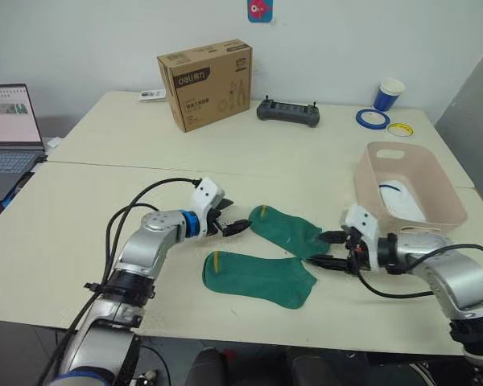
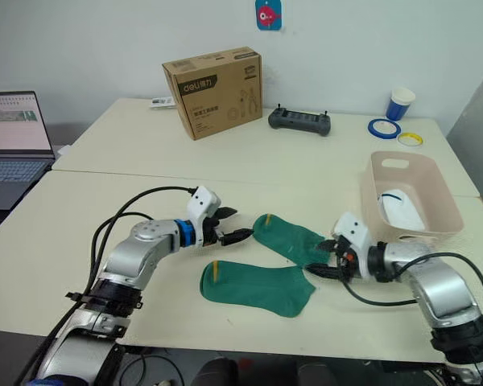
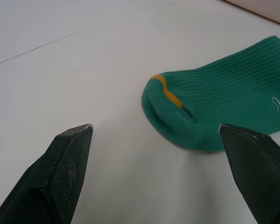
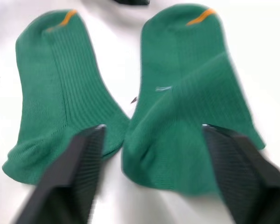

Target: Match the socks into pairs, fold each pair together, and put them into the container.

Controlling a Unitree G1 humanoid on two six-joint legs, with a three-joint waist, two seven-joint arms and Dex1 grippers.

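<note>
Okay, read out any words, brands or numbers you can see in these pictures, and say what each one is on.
"deli": white brand logo on the side of the brown cardboard box.
Smaller print beside the logo on the box: too small to read.
Laptop screen text: too small to read.
Red-and-blue sticker on the wall: a picture, no readable words.

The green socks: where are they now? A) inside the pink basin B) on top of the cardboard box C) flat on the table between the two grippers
C: both green socks lie flat on the table, between the left gripper and the right gripper.
</note>
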